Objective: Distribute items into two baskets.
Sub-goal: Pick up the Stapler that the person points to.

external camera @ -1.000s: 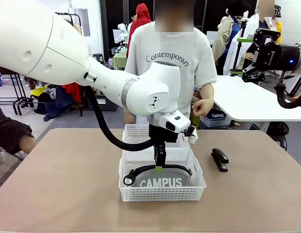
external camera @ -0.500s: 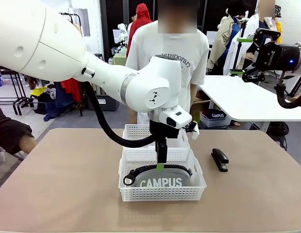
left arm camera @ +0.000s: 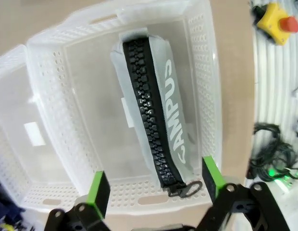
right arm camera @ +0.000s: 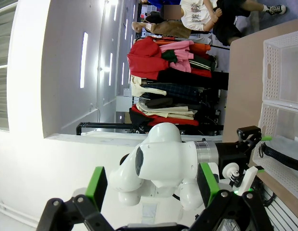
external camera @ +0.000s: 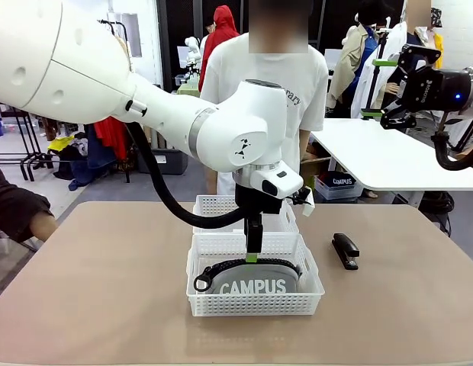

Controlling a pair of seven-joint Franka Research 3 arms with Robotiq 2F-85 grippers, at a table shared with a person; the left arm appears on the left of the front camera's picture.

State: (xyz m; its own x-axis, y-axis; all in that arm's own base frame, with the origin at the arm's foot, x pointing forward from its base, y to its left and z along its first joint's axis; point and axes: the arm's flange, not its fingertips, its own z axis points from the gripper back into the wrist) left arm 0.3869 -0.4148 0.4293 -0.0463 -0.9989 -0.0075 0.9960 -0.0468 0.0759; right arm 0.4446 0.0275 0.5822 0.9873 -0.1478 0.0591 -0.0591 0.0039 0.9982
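Hanging over the near basket in the front view, the left gripper points straight down just above the pouch. The pouch sits upright in that basket, CAMPUS print facing the robot, strap curled at its left end. The far basket sits right behind the near one. The stapler rests on the table right of the baskets, apart from them. The right gripper is held high at the far right, and a person stands at the far side. In the left wrist view, the left gripper has its green pads spread wide with nothing between them (the pouch lies below, zip up). In the right wrist view, the right gripper is likewise wide apart and empty, facing the left arm.
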